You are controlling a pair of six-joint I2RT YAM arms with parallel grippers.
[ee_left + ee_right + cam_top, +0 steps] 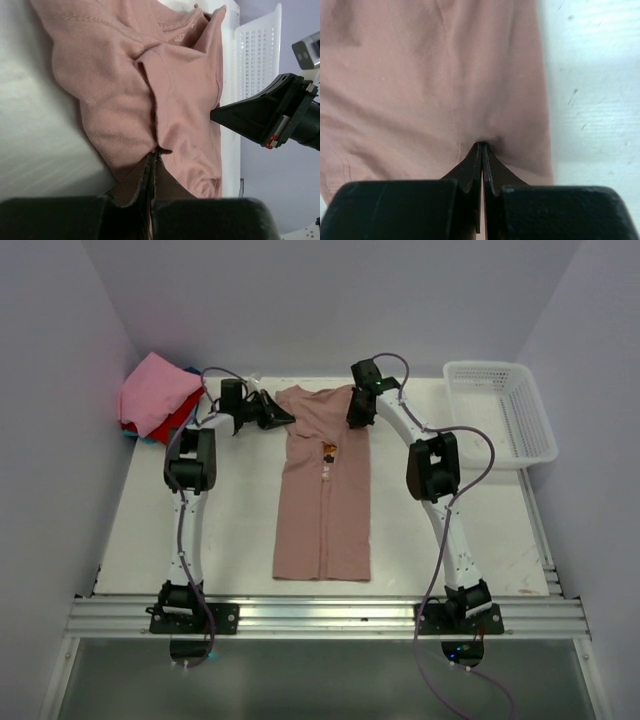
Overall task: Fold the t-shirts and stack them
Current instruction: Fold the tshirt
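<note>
A dusty-pink t-shirt [323, 490] lies in the middle of the table, folded lengthwise into a narrow strip with a small printed figure on its chest. My left gripper [283, 418] is shut on the shirt's far left corner; in the left wrist view its jaws [154, 156] pinch a bunched fold of the ribbed cloth [125, 100]. At the far right corner my right gripper [355, 420] is shut too, its tips [482, 145] nipping a pucker of the pink fabric [420, 90]. A stack of folded t-shirts [155, 395], bright pink over red and blue, sits at the back left.
A white lattice basket [500, 410] stands at the back right corner, also seen in the left wrist view [257, 50]. The white table [230, 520] shows bare on both sides of the shirt. Grey walls close in the back and sides.
</note>
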